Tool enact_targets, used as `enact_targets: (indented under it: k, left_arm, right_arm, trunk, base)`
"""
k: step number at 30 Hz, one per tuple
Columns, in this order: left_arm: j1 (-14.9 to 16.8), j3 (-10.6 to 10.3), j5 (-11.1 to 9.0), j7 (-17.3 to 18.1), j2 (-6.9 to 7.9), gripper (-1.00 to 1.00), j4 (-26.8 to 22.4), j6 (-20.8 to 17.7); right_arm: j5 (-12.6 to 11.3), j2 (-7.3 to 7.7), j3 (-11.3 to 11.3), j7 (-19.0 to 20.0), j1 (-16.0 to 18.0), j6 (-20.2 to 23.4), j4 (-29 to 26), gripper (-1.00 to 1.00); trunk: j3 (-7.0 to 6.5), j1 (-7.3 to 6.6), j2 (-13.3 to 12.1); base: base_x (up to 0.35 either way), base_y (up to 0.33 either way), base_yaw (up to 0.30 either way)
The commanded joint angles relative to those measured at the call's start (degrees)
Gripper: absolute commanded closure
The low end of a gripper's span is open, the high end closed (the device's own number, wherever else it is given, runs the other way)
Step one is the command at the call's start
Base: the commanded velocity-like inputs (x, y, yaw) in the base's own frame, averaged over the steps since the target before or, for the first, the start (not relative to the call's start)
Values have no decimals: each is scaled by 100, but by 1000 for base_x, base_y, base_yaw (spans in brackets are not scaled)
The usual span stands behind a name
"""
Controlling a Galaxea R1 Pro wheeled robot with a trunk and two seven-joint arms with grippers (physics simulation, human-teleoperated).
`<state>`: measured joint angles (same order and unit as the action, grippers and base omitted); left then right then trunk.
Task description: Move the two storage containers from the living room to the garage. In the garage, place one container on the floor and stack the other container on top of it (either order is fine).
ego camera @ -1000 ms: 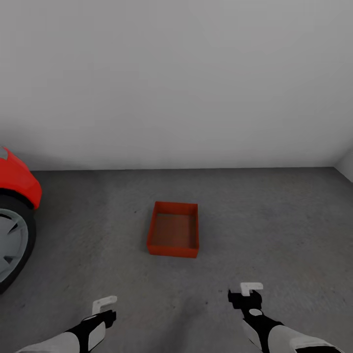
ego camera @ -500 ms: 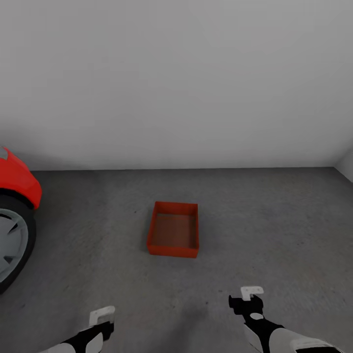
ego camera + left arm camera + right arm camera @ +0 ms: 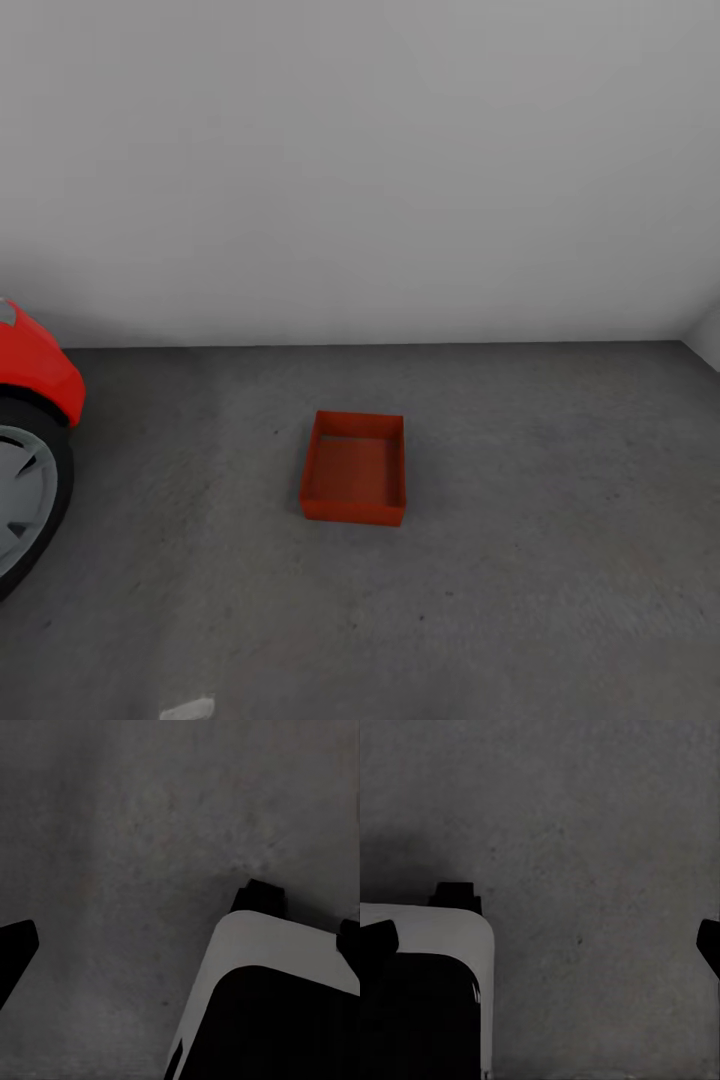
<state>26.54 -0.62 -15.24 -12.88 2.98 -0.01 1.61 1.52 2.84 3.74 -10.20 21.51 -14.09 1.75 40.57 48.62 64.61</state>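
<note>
One orange-red open-top storage container sits empty on the dark grey concrete floor of the garage, mid-view in the head view, short of the white wall. A white part of my left wrist pokes in at the bottom edge, well short of the container. In the left wrist view my left gripper is open, its dark fingertips far apart over bare concrete. My right gripper is likewise open over the floor, holding nothing.
A red car with its wheel stands at the left edge. The plain white wall closes the far side, with a corner at the right. A white-and-black part of my own body shows under each wrist.
Both arms have drawn back and down, sliding out of the head view's bottom edge. The container and car have not moved.
</note>
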Motion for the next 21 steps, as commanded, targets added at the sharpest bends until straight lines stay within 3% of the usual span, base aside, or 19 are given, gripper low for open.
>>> enact_targets:
  k: [1,5,21]
  left_arm:
    - [-104,-17,-33,-7,-10,-100,1,19]
    - [-292,-17,-35,-4,-23,-100,1,23]
    - [-415,-17,-32,13,-49,-100,2,15]
  right_arm:
    - [9,8,39,-28,-17,52,18,-100]
    - [-6,-13,39,-84,-52,298,18,-100]
    - [14,-39,39,-34,-59,354,18,-100]
  trunk:
    - [3,0,3]
    - [3,0,3]
    - [3,0,3]
  base:
    - [0,0,0]
    - [0,0,0]
    - [0,0,0]
